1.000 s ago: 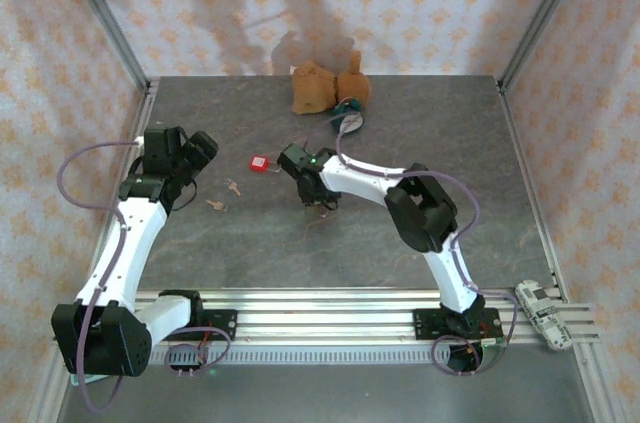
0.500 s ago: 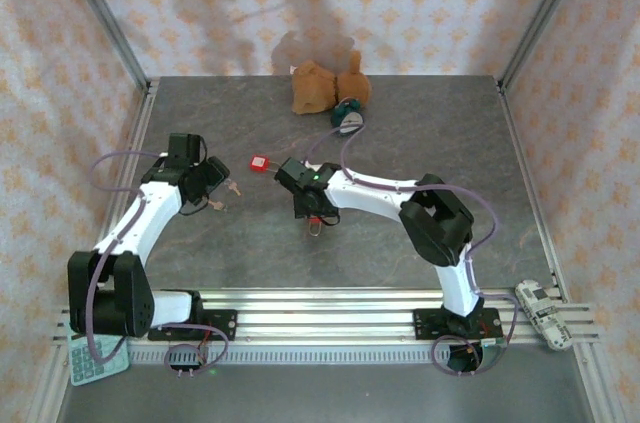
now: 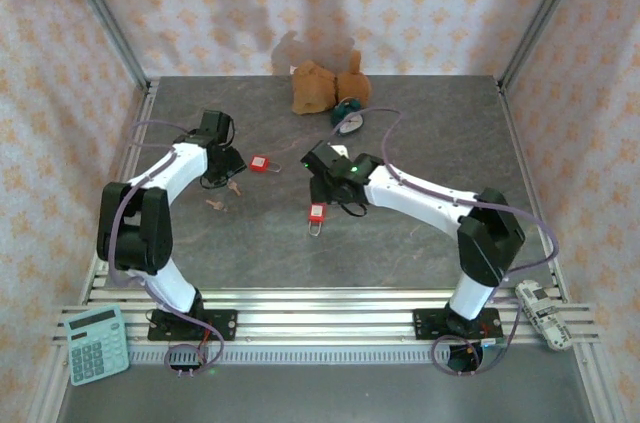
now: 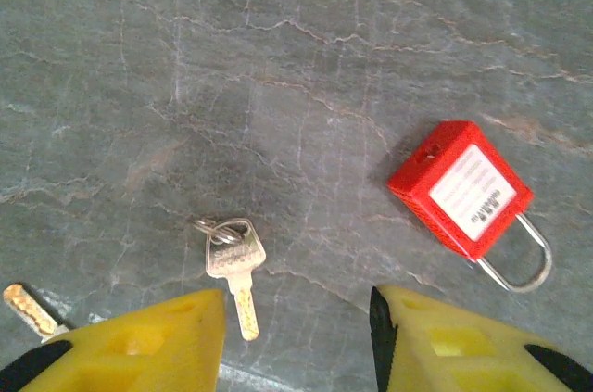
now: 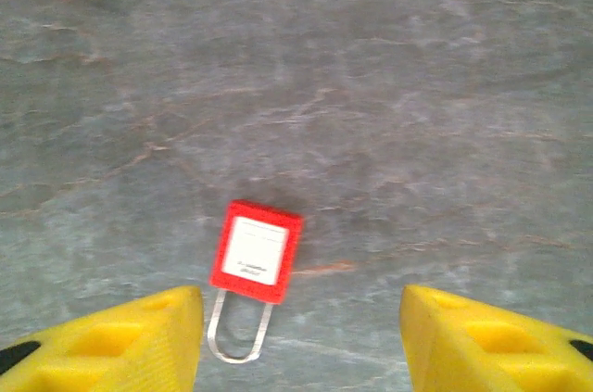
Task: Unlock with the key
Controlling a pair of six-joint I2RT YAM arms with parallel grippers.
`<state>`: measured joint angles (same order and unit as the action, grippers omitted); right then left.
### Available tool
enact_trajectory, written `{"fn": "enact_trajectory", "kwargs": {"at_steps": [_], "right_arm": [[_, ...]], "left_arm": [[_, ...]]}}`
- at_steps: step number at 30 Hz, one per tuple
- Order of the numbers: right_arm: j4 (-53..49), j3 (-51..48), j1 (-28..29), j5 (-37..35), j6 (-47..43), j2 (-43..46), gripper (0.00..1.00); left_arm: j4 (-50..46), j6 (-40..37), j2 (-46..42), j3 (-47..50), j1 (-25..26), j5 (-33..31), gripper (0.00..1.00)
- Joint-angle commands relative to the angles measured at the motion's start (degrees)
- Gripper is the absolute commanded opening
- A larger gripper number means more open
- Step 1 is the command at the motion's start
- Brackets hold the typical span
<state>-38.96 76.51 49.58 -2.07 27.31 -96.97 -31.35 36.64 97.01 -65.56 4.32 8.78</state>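
**Figure. Left arm closing in on the work area, right arm drawing back.**

The left arm (image 3: 165, 178) has swung inward from the counter's left edge, uncovering a calculator (image 3: 97, 343). The right arm (image 3: 420, 198) has lifted and drawn back.

The left end effector (image 4: 296, 318) now hangs low with its fingers apart and nothing between them. The right end effector (image 5: 301, 318) stands wide and empty. It has drawn back from the red padlock (image 5: 257, 251), which lies flat and free with its shackle towards the fingers.

A second padlock (image 4: 459, 188) lies near the key (image 4: 233, 262) but apart from it. The key rests flat on its ring, just ahead of one yellow finger (image 4: 157, 336).

Judged from this, picking up the key is the step in hand, and no lock is yet opened.

Patterned walls (image 3: 300, 3) enclose the grey, veined stone counter (image 3: 400, 243). A brown lumpy object (image 3: 318, 88) sits at the back of the counter.
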Motion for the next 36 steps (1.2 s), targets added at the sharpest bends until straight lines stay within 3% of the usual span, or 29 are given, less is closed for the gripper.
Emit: {"fn": "enact_trajectory", "kwargs": {"at_steps": [1, 11, 25, 31, 36], "right_arm": [[-1.0, -3.6, -1.7, -4.1, -0.9, 2.8, 0.58], [0.4, -11.4, -3.8, -5.4, -1.0, 8.4, 0.58], [2.8, -12.4, -3.9, -3.2, -0.9, 8.0, 0.57], [2.6, -12.4, -3.9, -3.5, -0.9, 8.2, 0.57], [2.7, -12.5, -3.9, -3.5, -0.7, 8.0, 0.57]], "left_arm": [[-3.9, 2.7, 1.7, -1.8, -0.7, -0.4, 0.47], [-5.1, 10.7, 5.9, -2.5, -2.1, -1.5, 0.46], [-5.7, 12.4, 7.7, -4.5, -4.3, -1.7, 0.26], [-5.0, 12.9, 8.1, -4.1, -4.6, 0.2, 0.27], [-4.0, 13.7, 8.5, -3.7, -4.5, 2.4, 0.33]]}}
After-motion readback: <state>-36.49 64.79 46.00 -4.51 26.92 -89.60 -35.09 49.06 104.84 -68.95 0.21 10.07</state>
